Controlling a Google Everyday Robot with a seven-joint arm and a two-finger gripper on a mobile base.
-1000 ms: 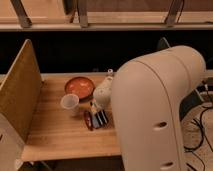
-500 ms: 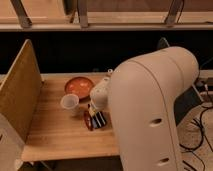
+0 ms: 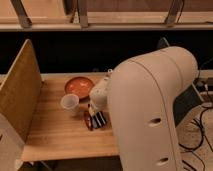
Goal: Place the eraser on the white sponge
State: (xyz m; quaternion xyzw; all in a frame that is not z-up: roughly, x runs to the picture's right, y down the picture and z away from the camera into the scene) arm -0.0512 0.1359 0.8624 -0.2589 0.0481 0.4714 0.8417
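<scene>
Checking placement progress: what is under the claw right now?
The claw hangs low over the table, right of the white cup. Beneath it show the eraser and a red-brown oval thing. The arm covers the rest; no sponge is visible.

Just one camera here, sitting up high behind the robot's arm (image 3: 150, 105) and looking down and forward over a wooden table (image 3: 55, 135). The arm's big white housing is really close to the lens and eats up most of the right half. Relative to the table: a cork-like board (image 3: 19, 95) stands along its left edge, a dark wall with window frames runs behind its far edge, and the gripper (image 3: 98, 102) hangs over its middle, beside a white cup (image 3: 69, 103).
</scene>
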